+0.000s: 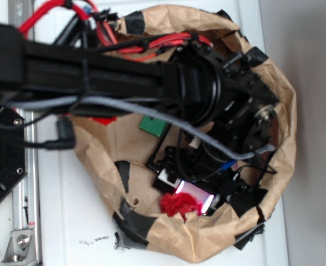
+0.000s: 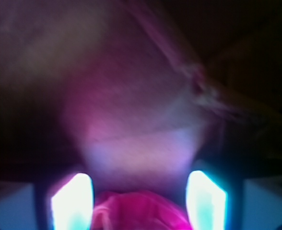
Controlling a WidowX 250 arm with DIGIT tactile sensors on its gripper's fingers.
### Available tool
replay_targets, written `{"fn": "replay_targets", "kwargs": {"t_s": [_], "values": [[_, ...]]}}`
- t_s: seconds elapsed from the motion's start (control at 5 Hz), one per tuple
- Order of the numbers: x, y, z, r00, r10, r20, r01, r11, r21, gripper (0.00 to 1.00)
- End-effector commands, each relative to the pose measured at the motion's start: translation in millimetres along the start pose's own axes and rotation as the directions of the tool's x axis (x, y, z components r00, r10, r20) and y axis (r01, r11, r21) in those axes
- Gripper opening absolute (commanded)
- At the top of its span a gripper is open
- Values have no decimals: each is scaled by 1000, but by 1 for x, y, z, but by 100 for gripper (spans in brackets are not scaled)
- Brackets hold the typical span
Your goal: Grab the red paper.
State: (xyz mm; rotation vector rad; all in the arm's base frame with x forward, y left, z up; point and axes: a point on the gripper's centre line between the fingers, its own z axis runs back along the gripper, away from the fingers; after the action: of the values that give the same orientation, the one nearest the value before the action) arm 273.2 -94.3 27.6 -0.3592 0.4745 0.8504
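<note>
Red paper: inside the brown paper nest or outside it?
Inside. The red paper lies within the crumpled brown paper wall, near its lower rim, with the tool right over it.

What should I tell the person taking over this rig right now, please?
Gripper: low inside the brown paper nest, its lit fingers on either side of the red paper. The wrist view shows the paper between the fingers, but they are still wide apart and have not closed on it yet.
Red paper: lies near the nest's front rim. A green block lies further back, untouched.
Done: gripper brought down to the paper.
Left: finish closing, confirm the grip, then lift.
</note>
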Motion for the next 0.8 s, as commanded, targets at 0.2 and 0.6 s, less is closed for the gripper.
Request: {"fn": "replay_targets", "kwargs": {"t_s": [0.2,0.6], "values": [[0,31,74,942,-152,299,136,988,73,0],[11,63,151,849,-207,486,244,970,-13,100]]}}
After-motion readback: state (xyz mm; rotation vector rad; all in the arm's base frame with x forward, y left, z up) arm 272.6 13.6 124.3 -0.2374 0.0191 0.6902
